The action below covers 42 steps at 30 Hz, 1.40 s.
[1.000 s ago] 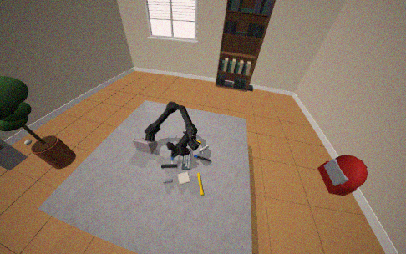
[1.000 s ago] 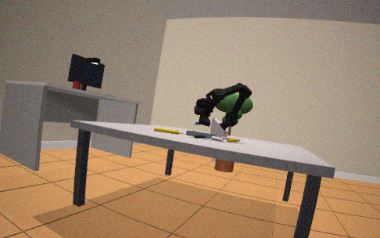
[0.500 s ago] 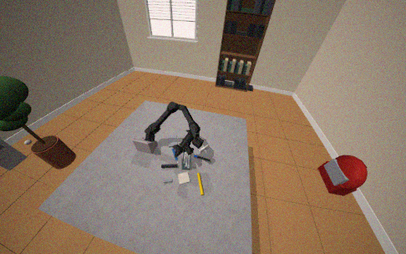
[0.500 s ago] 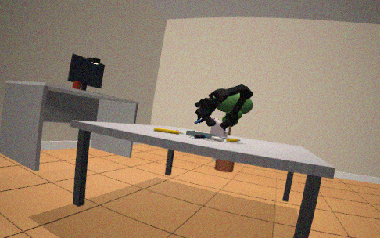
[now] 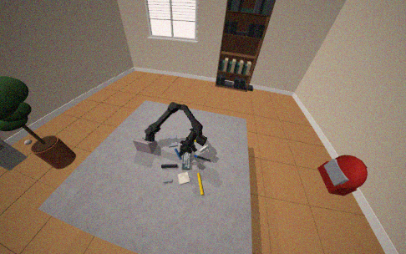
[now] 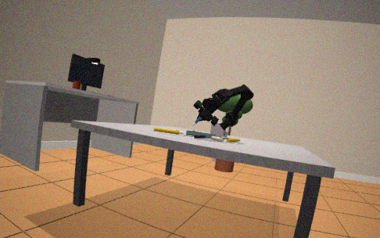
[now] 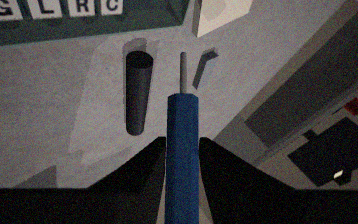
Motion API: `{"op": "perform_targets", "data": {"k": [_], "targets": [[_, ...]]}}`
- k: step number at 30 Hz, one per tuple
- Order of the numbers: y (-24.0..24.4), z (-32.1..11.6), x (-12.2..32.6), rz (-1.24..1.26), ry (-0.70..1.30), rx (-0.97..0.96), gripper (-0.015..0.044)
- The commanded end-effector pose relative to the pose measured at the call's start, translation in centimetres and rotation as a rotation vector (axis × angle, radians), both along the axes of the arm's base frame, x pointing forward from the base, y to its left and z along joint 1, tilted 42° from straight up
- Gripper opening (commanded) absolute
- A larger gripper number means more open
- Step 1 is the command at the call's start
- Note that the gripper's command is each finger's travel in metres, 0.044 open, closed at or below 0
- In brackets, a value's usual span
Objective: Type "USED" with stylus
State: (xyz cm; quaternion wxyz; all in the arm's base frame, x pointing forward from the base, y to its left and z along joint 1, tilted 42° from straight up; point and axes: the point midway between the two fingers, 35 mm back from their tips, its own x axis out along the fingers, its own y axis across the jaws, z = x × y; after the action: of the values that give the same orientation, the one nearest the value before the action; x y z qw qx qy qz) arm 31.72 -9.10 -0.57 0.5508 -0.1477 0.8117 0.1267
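Note:
My gripper (image 5: 186, 151) (image 6: 199, 117) (image 7: 182, 144) is shut on the blue stylus (image 6: 198, 120) (image 7: 183, 117), whose thin grey tip points away from the fingers. In the exterior view the stylus is tilted, its tip in the air above the desk (image 6: 274, 150). The dark green keyboard (image 5: 186, 162) (image 6: 198, 133) (image 7: 150, 31) lies flat on the desk. In the wrist view only its corner shows at the top left, with white keys reading L, R and C and one partly cut off. The keys U, S, E and D cannot be made out.
A black cylinder (image 5: 169, 166) (image 7: 137, 95), a cream block (image 5: 183, 178) (image 7: 225, 16) and a small grey bent piece (image 5: 168, 181) (image 7: 202, 65) lie near the keyboard. A yellow stick (image 5: 200, 184) (image 6: 166, 131) and a dark pen (image 5: 204, 159) lie beyond. A pale block (image 5: 144, 145) stands by the arm's base.

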Motion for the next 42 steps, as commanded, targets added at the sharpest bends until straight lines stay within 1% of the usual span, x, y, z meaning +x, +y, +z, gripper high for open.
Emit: {"op": "perform_targets", "data": {"k": [1,21,29,36,42], "targets": [[0.1,0.5,0.9,0.167,0.0,0.023,0.0],[0.6,2.7,4.1,0.91,0.072,0.127,0.0],[0.8,2.7,4.2,0.934,0.076,0.13,0.0],[3.0,0.4,4.1,0.934,0.076,0.132,0.0],[3.0,0.3,4.1,0.934,0.076,0.132,0.0]]}}
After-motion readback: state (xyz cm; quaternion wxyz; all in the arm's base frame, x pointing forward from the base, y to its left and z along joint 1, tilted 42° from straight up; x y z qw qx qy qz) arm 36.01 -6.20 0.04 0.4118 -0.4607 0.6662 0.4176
